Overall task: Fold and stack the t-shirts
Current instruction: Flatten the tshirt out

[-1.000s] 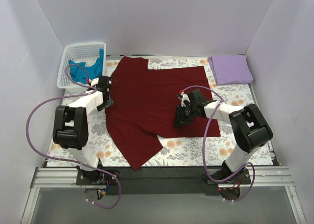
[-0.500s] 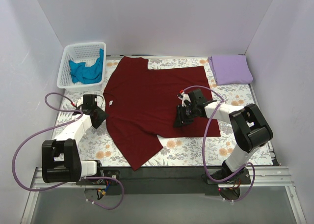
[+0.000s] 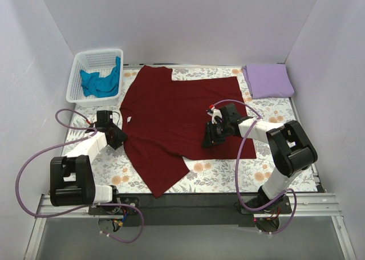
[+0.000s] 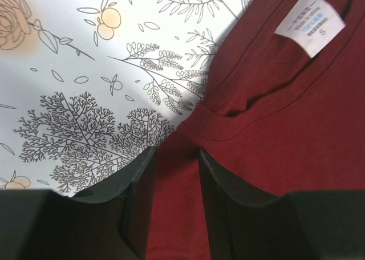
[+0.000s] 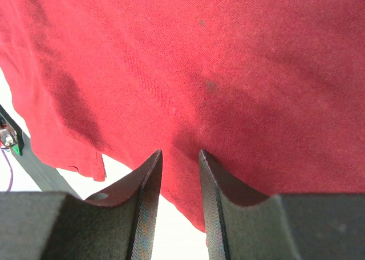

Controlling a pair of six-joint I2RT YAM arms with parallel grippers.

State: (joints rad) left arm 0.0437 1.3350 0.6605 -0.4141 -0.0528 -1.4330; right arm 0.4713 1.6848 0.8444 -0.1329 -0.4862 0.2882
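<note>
Top view: left end effector has shifted to the left edge of the flat dark maroon fabric t-shirt on the bench; right end effector unmoved.
Left wrist view: tips narrowly apart astride the shirt edge by the neckline; grip unconfirmed.
Right wrist view: the same, but with both tips inside the shirt's edge. Fold pending.

In the upper right of the left wrist view, a small white sewn-in rectangular tag sits inside the neckline of the dark maroon red fabric t-shirt. It bears a dark capital "S" near its lower edge. The lines of blue print above it are too small to read.
</note>
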